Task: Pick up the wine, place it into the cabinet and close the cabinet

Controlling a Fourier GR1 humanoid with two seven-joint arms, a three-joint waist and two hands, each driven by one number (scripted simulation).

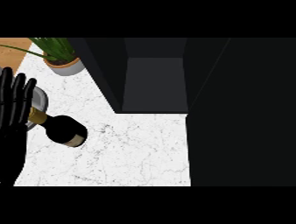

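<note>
The wine bottle [63,127] is dark with a gold neck band and lies on its side on the white marble counter [131,148], base toward the lower right, neck toward the left. My left hand [7,109] stands at the view's left edge, fingers straight and pointing up, open, just left of the bottle's neck and partly covering it. The dark cabinet [154,83] stands open at the upper middle, its grey inner shelf showing. Its door [251,109] is a large black panel filling the right side. My right hand does not show.
A potted green plant [63,59] in a grey pot stands at the counter's upper left. A grey round object [40,99] lies partly behind my left hand. A wooden surface [5,50] shows in the top left corner.
</note>
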